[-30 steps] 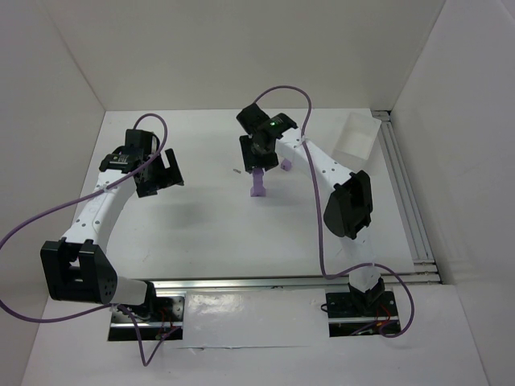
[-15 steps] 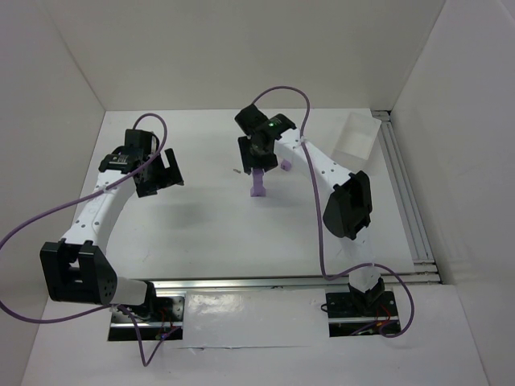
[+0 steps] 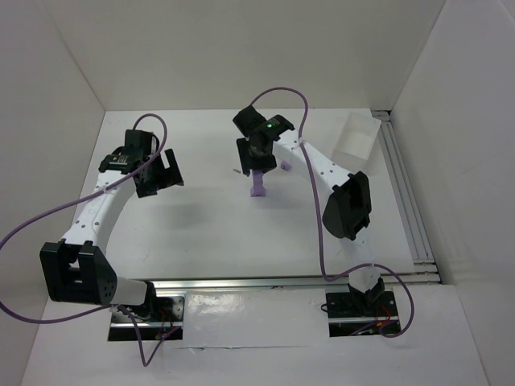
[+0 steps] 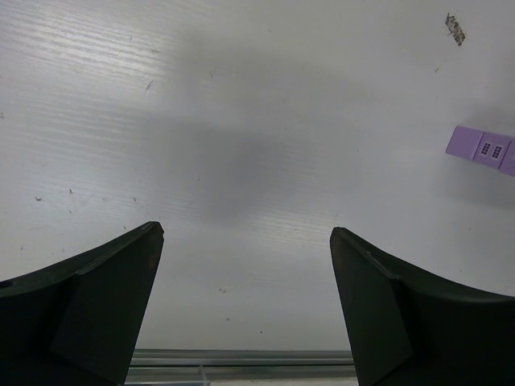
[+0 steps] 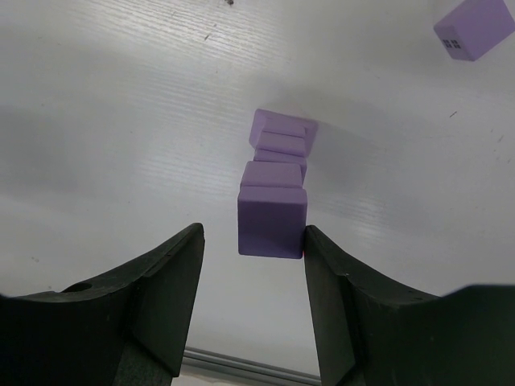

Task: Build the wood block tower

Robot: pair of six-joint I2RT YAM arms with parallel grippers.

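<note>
the tower [image 3: 259, 186] stands near the middle of the table [image 3: 201, 229], a thin lilac column; the right wrist view shows about four levels, slightly out of line with one another, though i cannot be sure of the count from above. the right gripper [image 5: 253, 233] hangs right over it with its jaws apart and the top block [image 5: 272, 221] between them: the right finger sits at or against the block's edge, while bare table shows between the block and the left finger, so nothing is clamped and the block appears to rest on the column. one loose block [image 3: 286, 165] lies on the table just to the right and a little farther back, so i judge the build mostly done with at least that piece left to add. the left gripper [image 4: 245, 233] hovers over bare table on the left, jaws wide and empty, well apart from the tower. for room: open table lies left of and nearer than the column, and the loose block has open table all round it. the tray [image 3: 354, 135] sits in the far right corner, near the side rail [image 3: 402, 189], well clear. white walls [image 3: 72, 72] close in the left, far and right sides. the tight spot is the fingers flanking the top block; a sideways drift could topple the column, so leaving straight up looks safest.
</note>
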